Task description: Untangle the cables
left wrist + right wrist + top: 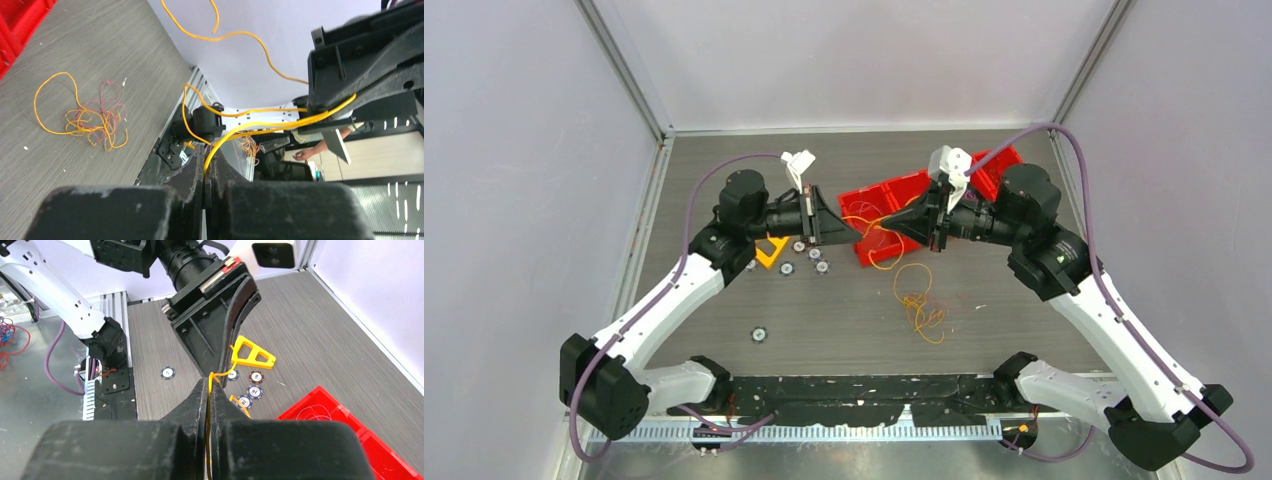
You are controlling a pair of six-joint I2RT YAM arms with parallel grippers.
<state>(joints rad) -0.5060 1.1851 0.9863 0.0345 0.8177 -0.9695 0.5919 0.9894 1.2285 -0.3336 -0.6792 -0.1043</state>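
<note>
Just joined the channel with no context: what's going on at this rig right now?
The left gripper and the right gripper are each shut on a yellow cable, which spans the air between them by the red bins. A tangle of yellow and reddish cables lies loose on the table, nearer the arm bases, not yet separated.

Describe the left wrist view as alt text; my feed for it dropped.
The left hand, shut, pinches a yellow cable that arcs up right into the right hand. A tangle of yellow and reddish cables lies on the grey table, near a red bin.
</note>
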